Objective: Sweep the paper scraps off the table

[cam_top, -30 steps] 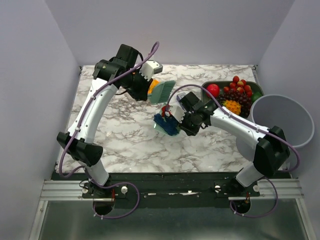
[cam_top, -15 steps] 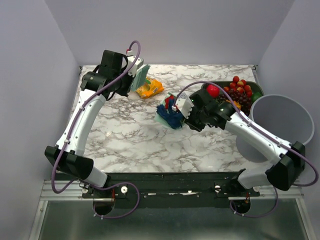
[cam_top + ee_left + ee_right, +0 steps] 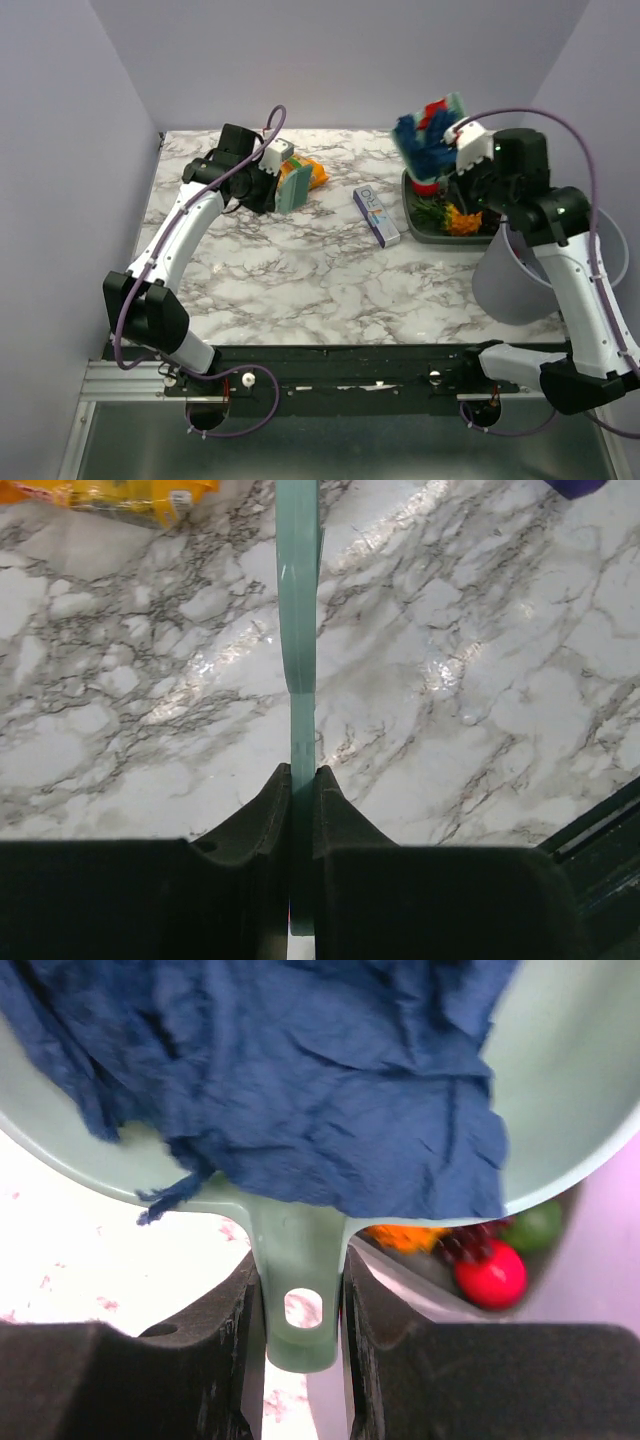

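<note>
My right gripper [image 3: 462, 152] [image 3: 300, 1295] is shut on the handle of a pale green dustpan [image 3: 452, 108] [image 3: 570, 1070]. It holds the pan raised at the back right, over the fruit tray. Dark blue paper scraps [image 3: 415, 140] [image 3: 320, 1070] and a red scrap [image 3: 435, 110] lie in the pan. My left gripper [image 3: 272, 172] [image 3: 303, 780] is shut on a thin teal brush [image 3: 292, 187] [image 3: 298, 600], held low over the table [image 3: 300, 270] beside the orange snack bag [image 3: 310, 172] [image 3: 110, 495]. No loose scraps show on the marble.
A dark tray [image 3: 415, 228] of fruit, with a round red fruit [image 3: 490, 1272], stands at the back right. A grey bin [image 3: 505, 285] sits off the table's right side under my right arm. A small blue-and-white box [image 3: 377, 215] lies mid-table.
My right arm has lifted the dustpan with its scraps from mid-table to the back right. My left arm swung the brush left, then settled by the snack bag.
</note>
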Robot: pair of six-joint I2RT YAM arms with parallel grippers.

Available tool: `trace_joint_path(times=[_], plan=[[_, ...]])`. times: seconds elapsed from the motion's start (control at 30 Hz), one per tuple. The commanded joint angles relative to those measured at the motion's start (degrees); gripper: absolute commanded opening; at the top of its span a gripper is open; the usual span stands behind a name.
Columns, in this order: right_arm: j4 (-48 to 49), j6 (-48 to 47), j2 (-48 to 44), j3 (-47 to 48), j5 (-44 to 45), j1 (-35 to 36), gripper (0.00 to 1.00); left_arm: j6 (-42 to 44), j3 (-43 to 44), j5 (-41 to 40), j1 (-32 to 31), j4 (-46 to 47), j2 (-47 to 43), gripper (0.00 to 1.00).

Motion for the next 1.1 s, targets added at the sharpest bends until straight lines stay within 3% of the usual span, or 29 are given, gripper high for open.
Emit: trace_joint_path(times=[0.0, 0.13, 0.3, 0.47, 0.7, 0.93, 1.07], plan=[[-8.1, 4.6, -0.8, 8.9, -1.2, -10.4, 0.01, -0.9, -1.9, 6.9, -1.6, 3.1, 0.8, 0.00], [-11.9, 7.4, -3.1, 12.9, -5.2, -20.7, 0.01, -1.5, -1.7, 8.4, -2.1, 3.5, 3.6, 0.00], [-15.3, 7.5, -9.0, 9.1, -2.2, -29.7, 0.01, -3.5, 0.4, 11.3, -2.8, 3.9, 6.4, 0.00], [-17.8, 6.0, -14.1, -0.7, 9.8, -37.3, 0.01, -3.6, 1.3, 12.6, -2.9, 3.7, 8.1, 0.00], [-20.1, -2.5, -11.7, -1.3, 17.8, -54.1, 0.01, -4.2, 1.0, 14.0, -3.0, 4.7, 9.5, 0.00], [-20.0, -17.1, -6.3, 2.7, 22.9, -56.5, 0.01, -4.7, 2.4, 14.9, -2.9, 5.4, 11.2, 0.00], [-11.9, -28.1, -9.3, 0.8, 24.4, -56.5, 0.01, -3.5, 3.9, 14.7, -2.8, 4.4, 12.5, 0.00]])
